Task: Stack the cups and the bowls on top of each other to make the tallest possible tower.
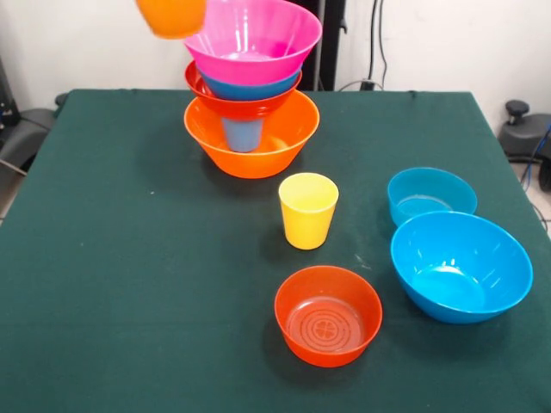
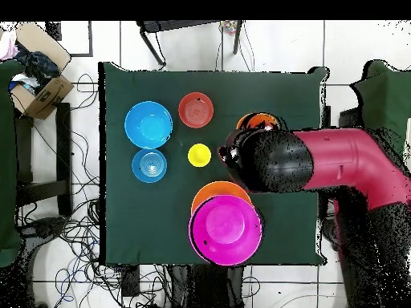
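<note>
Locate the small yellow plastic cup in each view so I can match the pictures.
Front view: the small yellow plastic cup stands upright mid-table, in front of the tower.
Overhead view: it sits mid-table, above the tower's pink bowl.
Shared landmark: the lone red-orange plastic bowl, just beyond the cup from the tower in both views.

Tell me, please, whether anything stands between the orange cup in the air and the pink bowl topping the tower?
Nothing visible does. The orange cup hangs beside the pink bowl, whose mouth is open and empty. The yellow cup stands on the table, well clear.
</note>
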